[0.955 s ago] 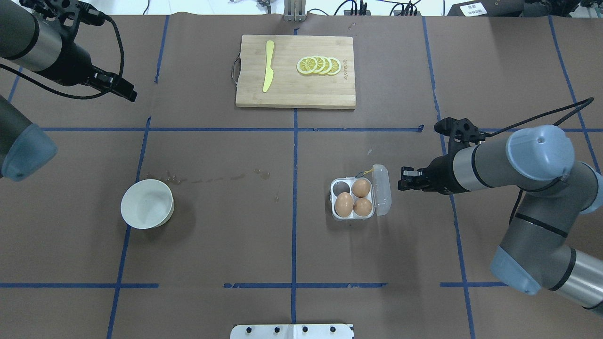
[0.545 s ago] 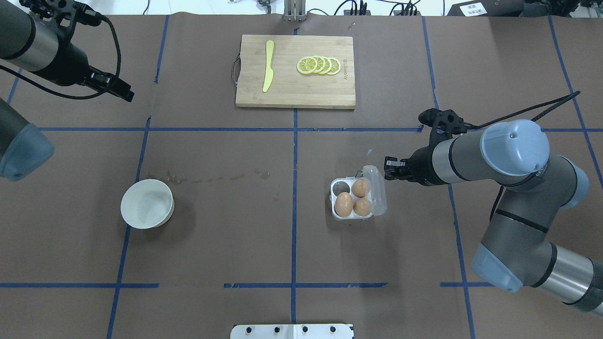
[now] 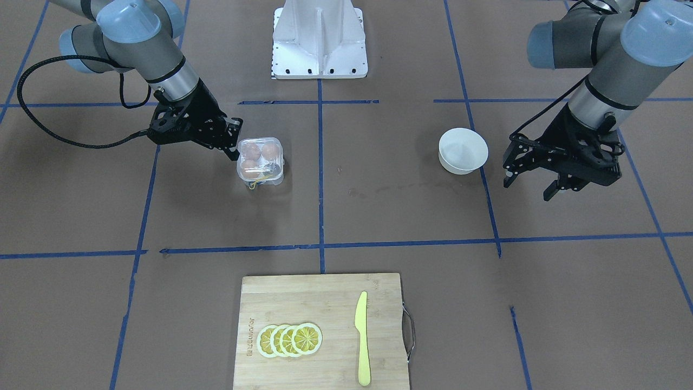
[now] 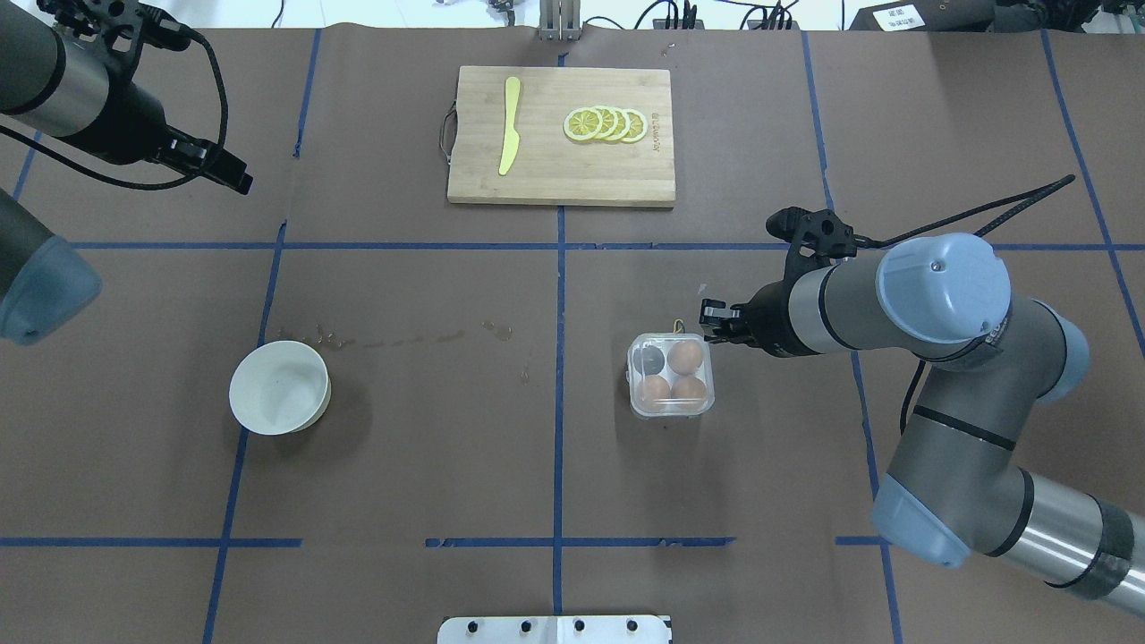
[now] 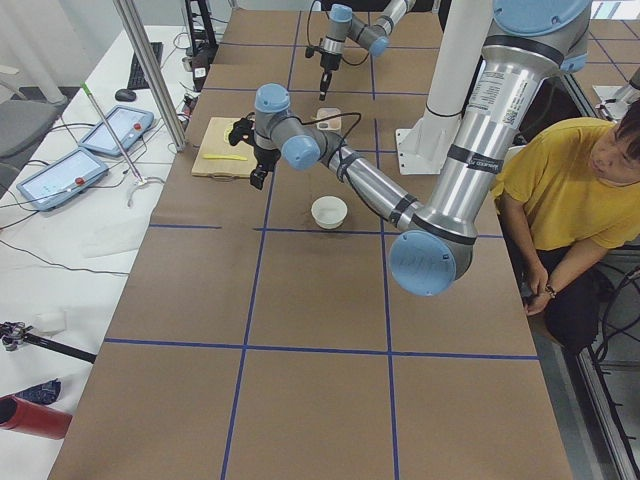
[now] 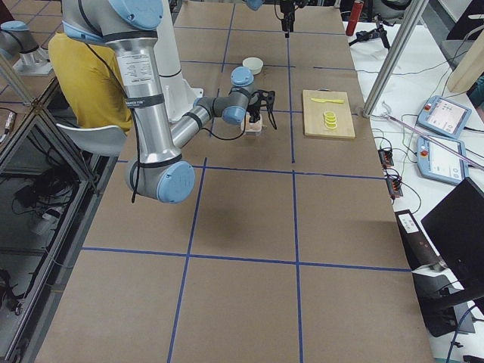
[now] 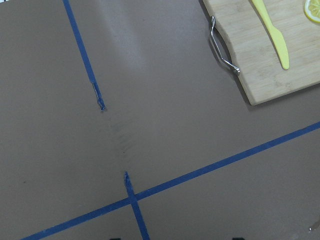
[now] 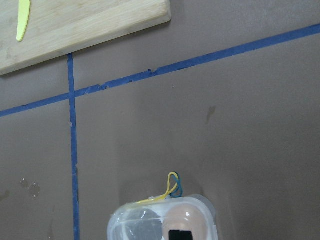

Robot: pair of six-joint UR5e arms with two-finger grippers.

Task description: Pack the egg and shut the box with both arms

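The box (image 4: pixel 672 376) is a clear four-cup carton lying right of the table's middle, with its lid down over three brown eggs. One egg (image 4: pixel 686 356) is at the back right, two are in the front cups, and the back left cup is empty. The box also shows in the front view (image 3: pixel 260 161) and the right wrist view (image 8: pixel 160 222), with yellow string (image 8: pixel 170 190) at its far edge. My right gripper (image 4: pixel 711 322) is shut and its tip (image 8: pixel 174 235) sits over the box's back right edge. My left gripper (image 3: pixel 528 187) is open and empty, far left.
A white bowl (image 4: pixel 279 386) stands at the left front. A wooden cutting board (image 4: pixel 561 170) at the back middle holds a yellow knife (image 4: pixel 509 125) and lemon slices (image 4: pixel 606 124). A person in yellow (image 5: pixel 560 170) sits beside the robot's base.
My right gripper moved left to the box. The lid, first open at the box's right side, swung over and now lies on the eggs. The left arm barely moved.
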